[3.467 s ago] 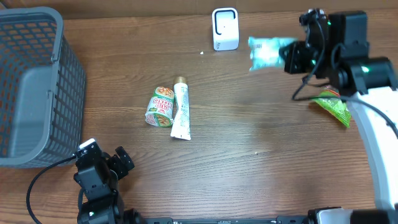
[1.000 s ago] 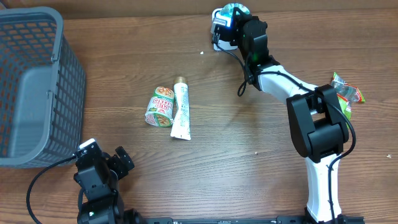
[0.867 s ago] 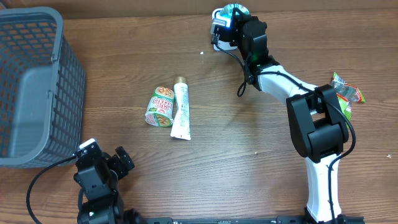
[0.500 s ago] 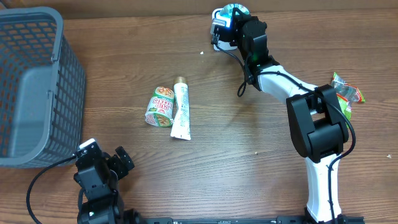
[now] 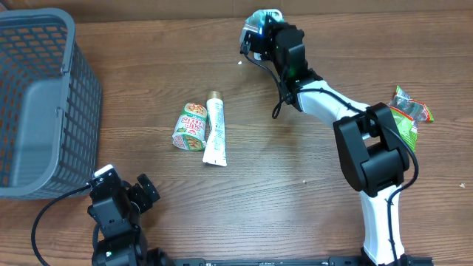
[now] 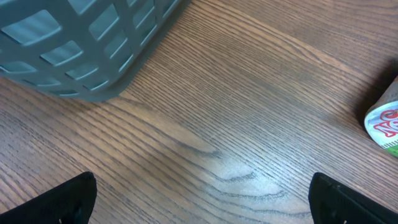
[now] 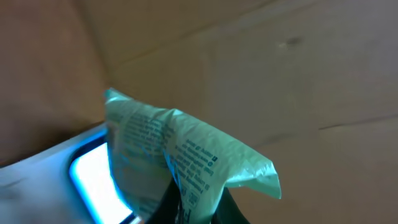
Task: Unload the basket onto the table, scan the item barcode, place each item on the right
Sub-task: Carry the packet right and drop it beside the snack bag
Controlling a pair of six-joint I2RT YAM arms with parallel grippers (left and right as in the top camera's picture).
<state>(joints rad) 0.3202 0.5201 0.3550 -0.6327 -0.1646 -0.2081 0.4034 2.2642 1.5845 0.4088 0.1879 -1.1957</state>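
1. Near edge, 7 o'clock: the left gripper (image 5: 127,186) hangs low over the table (image 5: 295,192) with its jaws spread fully apart and nothing between them. In the left wrist view both dark fingertips (image 6: 65,199) sit at the frame corners with bare wood grain between them.

2. 9 to 10 o'clock: a grey mesh basket (image 5: 37,96) fills the left side, and its lower rim lies just ahead of the left gripper.

3. Centre, slightly toward 9 o'clock: a green-labelled cup (image 5: 191,127) lies on its side. Its red lettering is too small to read. A white tube (image 5: 215,133) with a gold cap lies along the cup's right side, touching it, with the cap pointing to 12 o'clock. No print on the tube can be read.

4. Open room: bare wood runs from the tube toward 3 o'clock as far as the right arm, and across the near half of the table between the two arm bases.

5. 3 o'clock, at the right edge: a green snack bag (image 5: 405,118) lies beside the right arm's elbow.

6. Far edge, 12 o'clock: the right gripper (image 5: 259,31) is pressed together on a pale green packet (image 7: 186,155). The packet is held directly in front of the scanner (image 7: 90,177), whose face glows blue-white. Blue fine print covers the packet and is illegible.
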